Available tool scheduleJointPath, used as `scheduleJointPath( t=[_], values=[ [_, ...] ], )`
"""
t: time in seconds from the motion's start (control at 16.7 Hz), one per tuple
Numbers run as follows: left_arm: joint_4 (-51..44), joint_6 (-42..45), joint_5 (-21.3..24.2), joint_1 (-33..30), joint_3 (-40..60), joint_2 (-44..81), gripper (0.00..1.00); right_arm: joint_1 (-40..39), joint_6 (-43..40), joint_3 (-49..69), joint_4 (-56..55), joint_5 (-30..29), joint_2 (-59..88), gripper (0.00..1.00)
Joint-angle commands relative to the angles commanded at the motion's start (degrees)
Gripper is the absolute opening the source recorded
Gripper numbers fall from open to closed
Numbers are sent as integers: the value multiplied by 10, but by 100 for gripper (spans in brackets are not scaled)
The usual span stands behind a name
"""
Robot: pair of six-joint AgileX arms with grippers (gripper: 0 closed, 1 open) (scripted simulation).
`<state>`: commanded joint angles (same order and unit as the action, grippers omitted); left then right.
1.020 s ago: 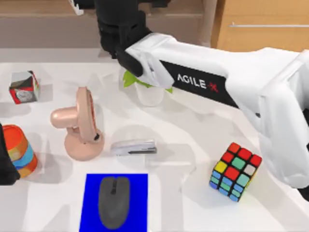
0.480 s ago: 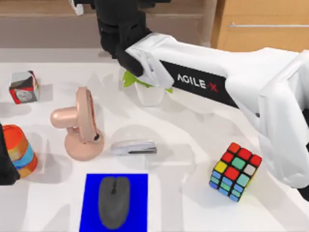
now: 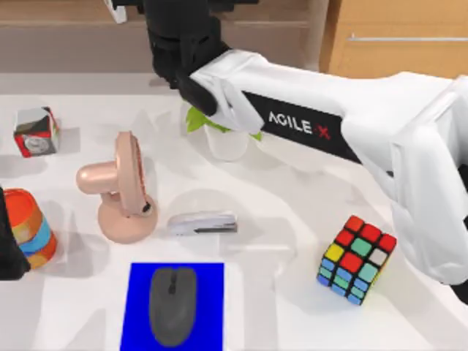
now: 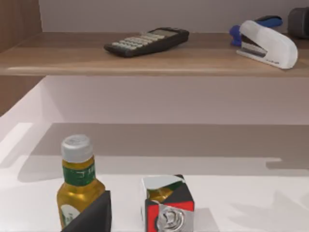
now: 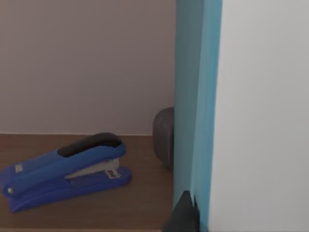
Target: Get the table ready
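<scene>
Right wrist view looks past the right gripper at a tall teal and white panel standing very close beside it; whether this gripper is clenched, released or grasping something I cannot tell. Behind the panel a dark cylinder stands on a wooden shelf, and a blue stapler lies there to one side. From above, the right arm reaches from the right side across the table to the far shelf, passing over a potted plant.

For the left gripper, too, I cannot tell the state. It hangs low at the table's left edge, near a yellow bottle and a small printed cube.

The white table spreads wide under both arms. On it are:
- a pink fan at the left
- a silver stapler just right of the fan
- a Rubik's cube at the near right
- a grey mouse lying on a blue mat at the near edge
</scene>
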<state>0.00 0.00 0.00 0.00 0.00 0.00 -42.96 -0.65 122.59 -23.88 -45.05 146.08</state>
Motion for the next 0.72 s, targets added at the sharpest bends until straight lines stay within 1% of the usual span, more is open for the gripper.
scheduleJointPath(
  t=[0.3, 0.72],
  values=[
    [0, 0, 0, 0, 0, 0, 100, -3, 1, -9, -3, -4, -9, 0],
    [0, 0, 0, 0, 0, 0, 100, -31, 2, -117, -33, -28, -82, 0]
  ],
)
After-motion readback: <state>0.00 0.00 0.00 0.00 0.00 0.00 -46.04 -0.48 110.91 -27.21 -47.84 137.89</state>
